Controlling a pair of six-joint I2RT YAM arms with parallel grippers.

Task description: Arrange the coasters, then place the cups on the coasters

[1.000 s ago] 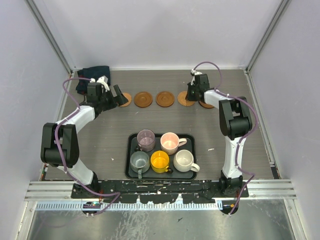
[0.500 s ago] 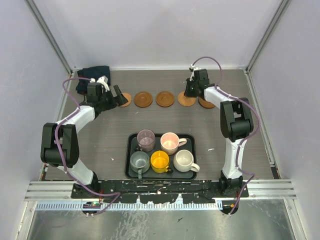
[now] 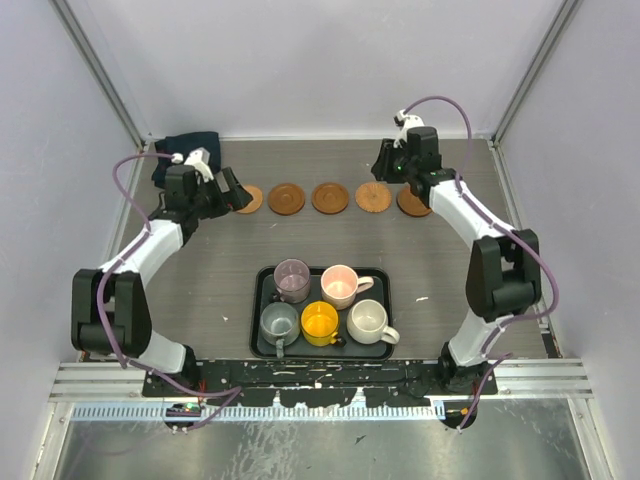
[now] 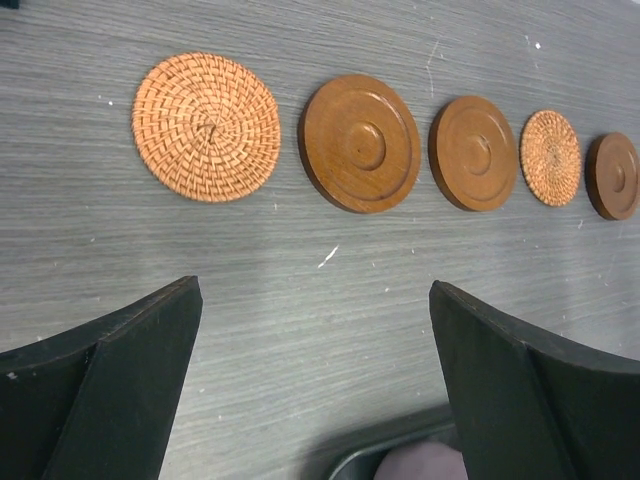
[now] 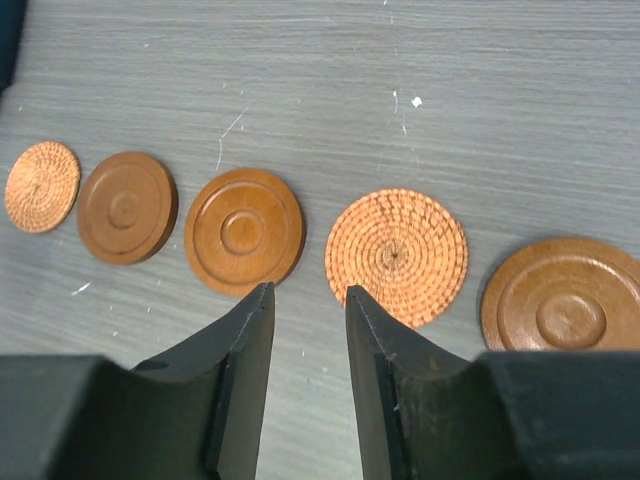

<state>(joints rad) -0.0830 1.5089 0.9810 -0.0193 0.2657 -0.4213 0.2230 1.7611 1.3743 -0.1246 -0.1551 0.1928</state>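
The grey wood-grain desk [image 3: 200, 280] fills the floor of a white-walled enclosure. Two white-and-black arms reach from its near edge towards the far side.

The left end effector [image 4: 315, 300] is released, its fingers spread wide with nothing between them. It hangs at the left end of the coaster row, and in the top view it partly covers the leftmost disc.

The right end effector [image 5: 308, 295] is also released, though its fingers stand only a narrow gap apart with bare desk showing between them. In its wrist view the fingertips line up with the space between the third and fourth discs. It grasps nothing.

A black rectangular tray [image 3: 381, 278] sits near the front centre of the desk. A dark cloth [image 3: 185, 150] lies bunched in the far left corner.

All five cups stand upright in the tray. The purple cup [image 3: 292, 279] and the pink cup [image 3: 340, 285] are at the back. The grey-green cup [image 3: 279, 323], the yellow cup [image 3: 320, 323] and the cream cup [image 3: 368, 320] are at the front.

The five coasters [image 4: 360, 143] lie flat in a line across the far part of the desk, well apart from the tray, each separate from its neighbours. The first coaster [image 4: 206, 126] and the fourth coaster [image 5: 397, 256] from the left are woven and orange. The other three are smooth brown discs with ringed tops. No coaster carries a cup.
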